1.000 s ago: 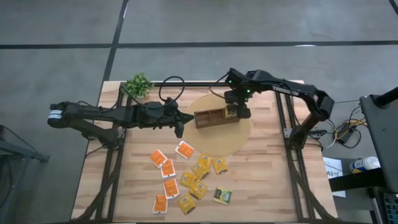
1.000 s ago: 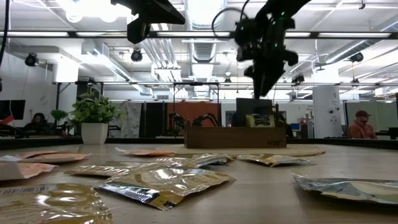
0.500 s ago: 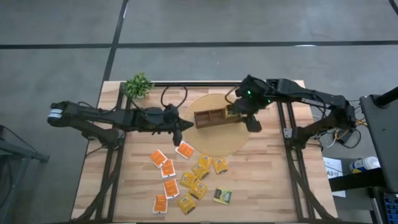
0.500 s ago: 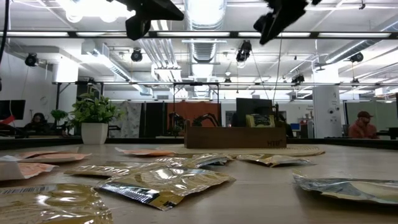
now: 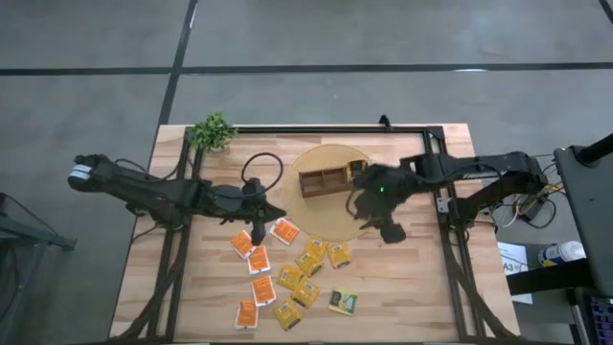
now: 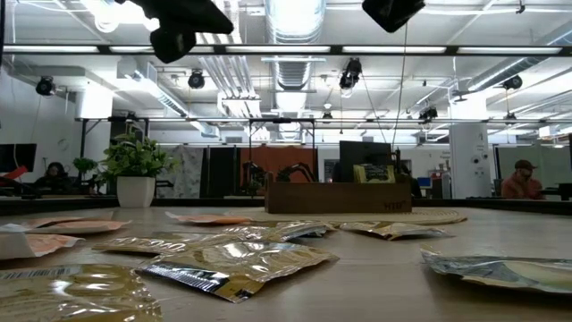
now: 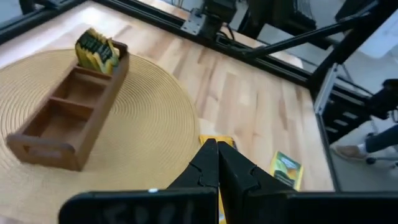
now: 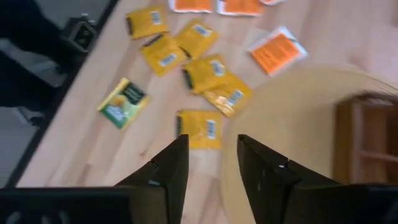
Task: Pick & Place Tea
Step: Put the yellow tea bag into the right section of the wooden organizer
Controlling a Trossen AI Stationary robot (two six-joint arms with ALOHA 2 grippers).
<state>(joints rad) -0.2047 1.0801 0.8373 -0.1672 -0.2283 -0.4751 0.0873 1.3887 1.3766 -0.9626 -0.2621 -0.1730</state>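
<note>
My right pincer [image 5: 391, 230] has come away from the wooden box [image 5: 329, 180] and now hangs over the near edge of the round woven mat [image 5: 330, 223], its fingers [image 8: 168, 169] parted with nothing between them. A second ago it stood right at the box's right-hand compartment; that compartment now holds a couple of dark-labelled sachets [image 7: 96, 48] standing on edge, so I judge that delivery done and this arm free for the next one.

My left pincer [image 5: 257, 233] has dropped from beside the box to just over the orange sachets, closed tight and empty, the tips [image 7: 214, 163] pressed together.

The rest of the tea [image 5: 292, 278] lies loose on the table [image 5: 412, 287] in front of the mat: orange ones to the left, yellow in the middle, one green sachet [image 5: 343, 303] to the right. The yellow sachet [image 8: 200, 129] by the mat's edge sits closest to my open fingers, likely my next pick
</note>
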